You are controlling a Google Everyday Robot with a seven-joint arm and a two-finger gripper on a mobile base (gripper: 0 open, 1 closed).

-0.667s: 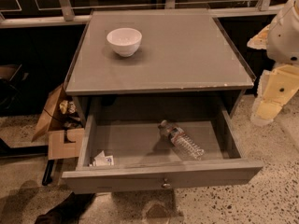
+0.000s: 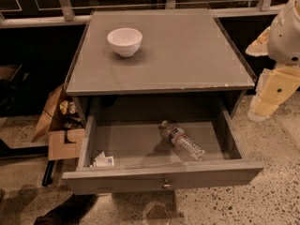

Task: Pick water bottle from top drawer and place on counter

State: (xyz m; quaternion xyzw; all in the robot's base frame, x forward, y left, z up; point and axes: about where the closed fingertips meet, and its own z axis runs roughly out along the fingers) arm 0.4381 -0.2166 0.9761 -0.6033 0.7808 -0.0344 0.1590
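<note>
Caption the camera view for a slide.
Water bottle lying in the open top drawer, bowl on the counter, gripper off to the right.

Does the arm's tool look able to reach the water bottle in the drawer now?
Probably yes. The top drawer is open and the water bottle lies uncovered on its floor, right of centre. The tool hangs outside the drawer's right wall, so it must cross that.

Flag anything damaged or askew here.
The small clear ribbed plastic bottle lies flat, diagonally, in the grey wooden drawer; the matte grey counter has a chipped front edge. The gripper hangs right of it.
</note>
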